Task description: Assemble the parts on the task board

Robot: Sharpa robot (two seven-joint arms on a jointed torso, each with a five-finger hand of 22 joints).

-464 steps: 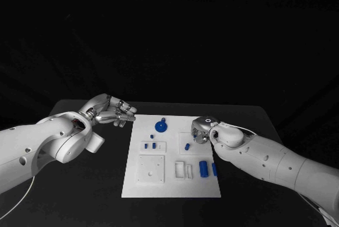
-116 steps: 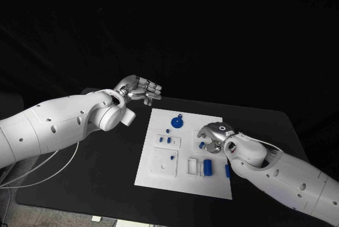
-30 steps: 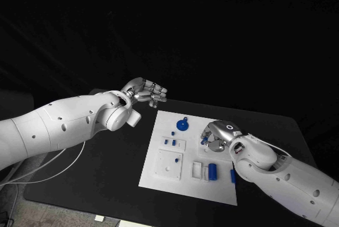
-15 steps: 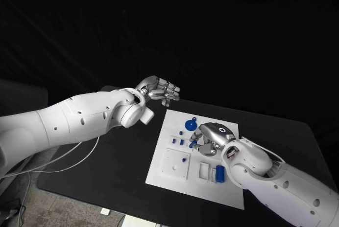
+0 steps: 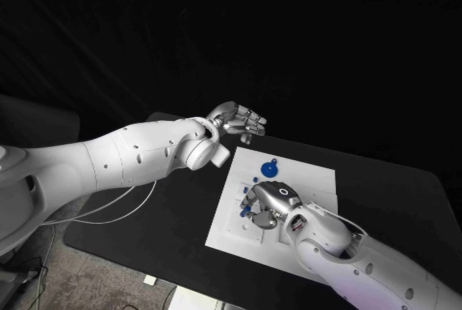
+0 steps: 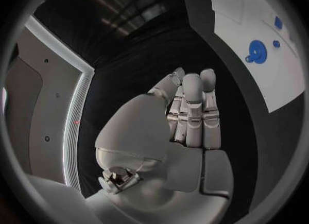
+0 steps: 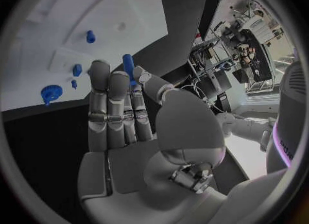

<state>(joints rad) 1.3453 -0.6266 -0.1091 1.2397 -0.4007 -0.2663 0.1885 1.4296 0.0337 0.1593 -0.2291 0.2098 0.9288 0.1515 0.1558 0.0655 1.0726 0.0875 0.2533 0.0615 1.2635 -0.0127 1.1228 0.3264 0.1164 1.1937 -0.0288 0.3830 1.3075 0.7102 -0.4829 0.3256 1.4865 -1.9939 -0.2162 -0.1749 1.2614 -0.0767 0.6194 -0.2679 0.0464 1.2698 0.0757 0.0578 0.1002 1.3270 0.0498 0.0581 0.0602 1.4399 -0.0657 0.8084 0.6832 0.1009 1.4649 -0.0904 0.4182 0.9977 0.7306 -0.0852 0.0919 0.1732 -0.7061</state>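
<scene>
Right wrist view: fingers point(image 7: 109, 105) of right hand point(image 7: 138, 147) are curled, thumb pinching a blue peg point(image 7: 128, 65) vs. a fingertip, over the task board point(image 7: 129, 13). Round blue part point(image 5: 270, 168) sits on board's far end. Left hand point(image 5: 239, 123) hovers off board's far corner, fingers together, holding nothing.
</scene>
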